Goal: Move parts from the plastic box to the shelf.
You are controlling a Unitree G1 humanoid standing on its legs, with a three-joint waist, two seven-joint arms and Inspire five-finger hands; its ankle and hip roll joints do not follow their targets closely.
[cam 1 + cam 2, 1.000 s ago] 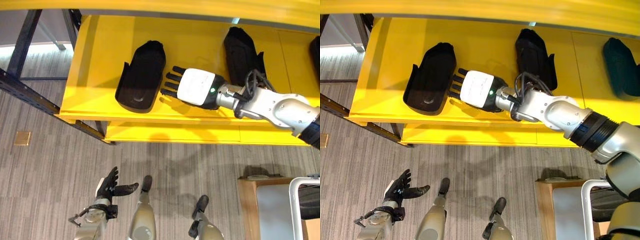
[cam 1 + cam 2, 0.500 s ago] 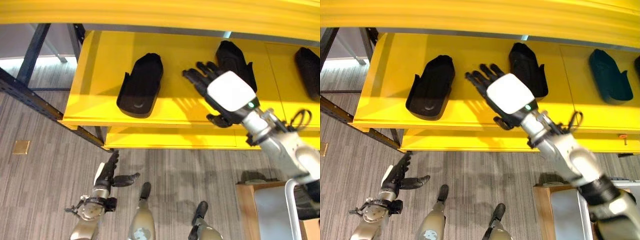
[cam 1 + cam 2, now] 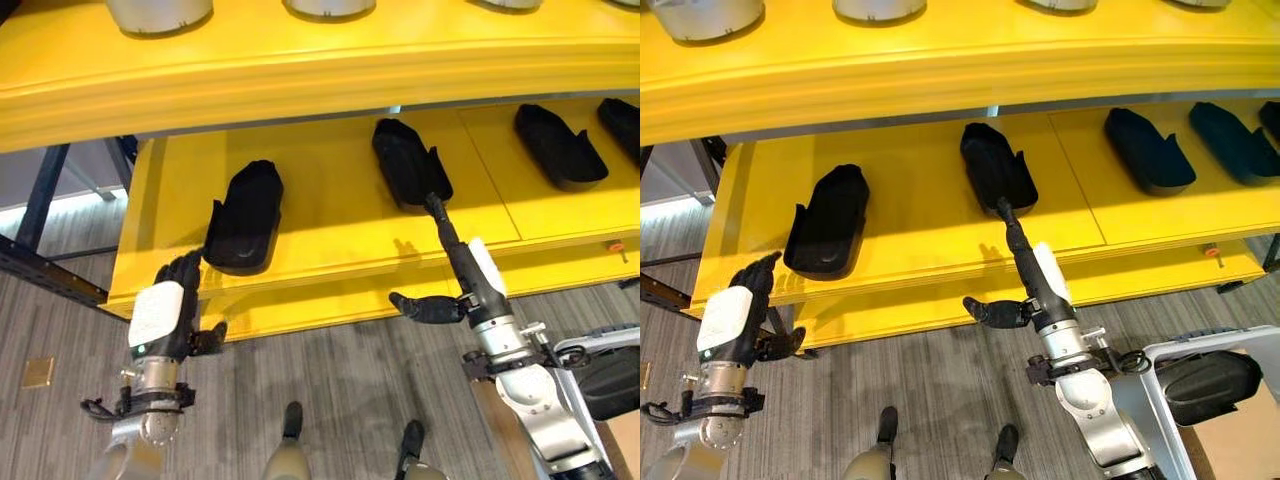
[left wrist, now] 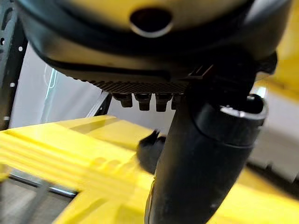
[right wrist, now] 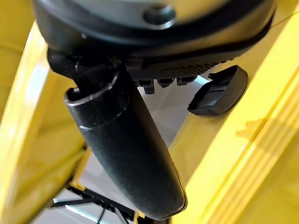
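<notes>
On the yellow shelf (image 3: 330,215), black parts (image 3: 244,217) lie lengthwise front to back — both hands, left (image 3: 165,318) and right (image 3: 470,285), hang below mid-frame, fingers straight, holding nothing.

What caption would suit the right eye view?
Both hands empty and open, the right hand and left hand hang before a yellow shelf lined with black parts.

Black parts (image 3: 243,217) lie spaced along yellow shelf (image 3: 330,205).
</notes>
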